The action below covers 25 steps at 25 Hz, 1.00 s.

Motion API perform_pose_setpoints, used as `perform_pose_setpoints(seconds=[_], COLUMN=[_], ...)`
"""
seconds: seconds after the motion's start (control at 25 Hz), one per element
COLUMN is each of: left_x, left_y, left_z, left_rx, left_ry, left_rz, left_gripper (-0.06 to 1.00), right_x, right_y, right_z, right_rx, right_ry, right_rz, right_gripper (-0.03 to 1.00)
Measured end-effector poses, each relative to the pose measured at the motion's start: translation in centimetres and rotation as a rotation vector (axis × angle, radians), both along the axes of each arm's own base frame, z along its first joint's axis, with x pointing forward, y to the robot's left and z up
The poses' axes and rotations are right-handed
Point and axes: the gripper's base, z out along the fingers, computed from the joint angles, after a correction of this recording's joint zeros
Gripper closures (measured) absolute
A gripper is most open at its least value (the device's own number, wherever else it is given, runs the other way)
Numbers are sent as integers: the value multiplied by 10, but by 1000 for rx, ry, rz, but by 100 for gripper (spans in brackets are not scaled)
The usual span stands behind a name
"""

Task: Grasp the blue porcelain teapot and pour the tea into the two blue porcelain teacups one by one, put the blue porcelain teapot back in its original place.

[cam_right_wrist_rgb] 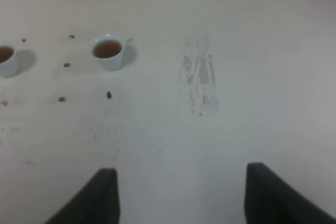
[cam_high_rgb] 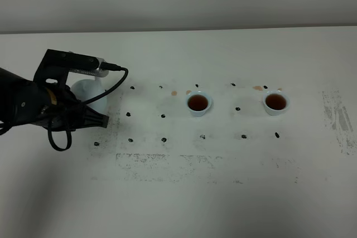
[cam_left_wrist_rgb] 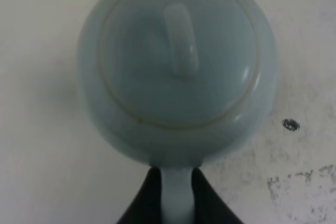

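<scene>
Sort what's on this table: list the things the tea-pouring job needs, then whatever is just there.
Job:
- teapot, handle in left claw
- left teacup, filled
- right teacup, filled

Just there:
- black dot marks
- tea drips
- scuffed patch

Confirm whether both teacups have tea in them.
Yes, the nearer teacup and the farther teacup each hold dark brown tea in the overhead view.

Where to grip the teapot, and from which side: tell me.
Grip the teapot by its handle, coming from the side opposite the cups. The handle sticks out as a narrow strip from the round belly, and the left gripper is shut on it that way.
</scene>
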Motion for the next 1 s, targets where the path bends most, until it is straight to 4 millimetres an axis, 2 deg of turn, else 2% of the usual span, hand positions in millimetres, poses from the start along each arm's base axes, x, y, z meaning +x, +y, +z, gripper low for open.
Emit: perform_pose_setpoints(seconds=[0.36,1.0], left_x=[7,14], left_y=[-3,-5], left_z=[-28,-39], left_rx=[2,5], left_ry=[49,17], left_rz=[9,-16], left_gripper=[87,87], right_x=[0,0], right_y=[0,0], right_z=[0,0], right_rx=[0,0], right_ry=[0,0], right_rz=[0,0], right_gripper=[43,43])
